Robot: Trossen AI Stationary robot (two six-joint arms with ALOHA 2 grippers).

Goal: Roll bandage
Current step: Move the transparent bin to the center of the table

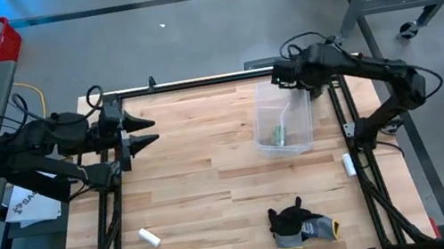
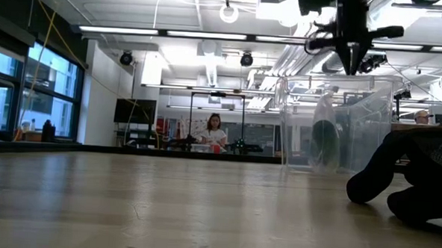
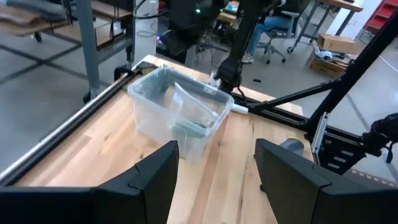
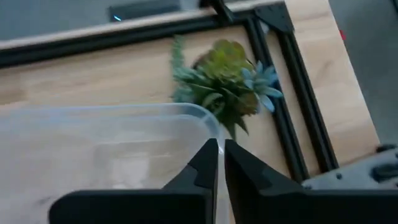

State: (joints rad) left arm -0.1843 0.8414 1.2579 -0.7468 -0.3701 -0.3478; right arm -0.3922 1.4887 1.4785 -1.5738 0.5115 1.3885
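At the far right corner of the surface [image 1: 215, 189], the right pincer [image 4: 219, 163] is seen poised over the rim of a clear plastic bin [image 1: 283, 119], its two dark fingers drawn almost together, with only a thin slit between them. That slit appears to line up with the bin's thin wall (whether the rim is actually pinched cannot be told from the wrist view). In the low view the same pincer [image 2: 352, 59] hangs point-down just above the bin's upper edge [image 2: 335, 84].

Inside the bin, a small bright green thing, taken to be the bandage [image 1: 279, 136], is seen lying on the floor of the container near the side closer to the front; in the left wrist view it shows as a pale green band [image 3: 189, 129] against the bin's near wall. Just beyond the bin's corner, an artificial green plant [image 4: 224, 81] is seen lying against the black frame.

At the left edge of the surface, the left pincer [image 1: 143, 130] is held well apart from the bin, its fingers [image 3: 149, 180] partly open with nothing between them.

Nearer the front edge, a dark grey glove [image 1: 300, 223] is laid on the wood, and a small white cylinder [image 1: 150, 237] lies off to the front left.
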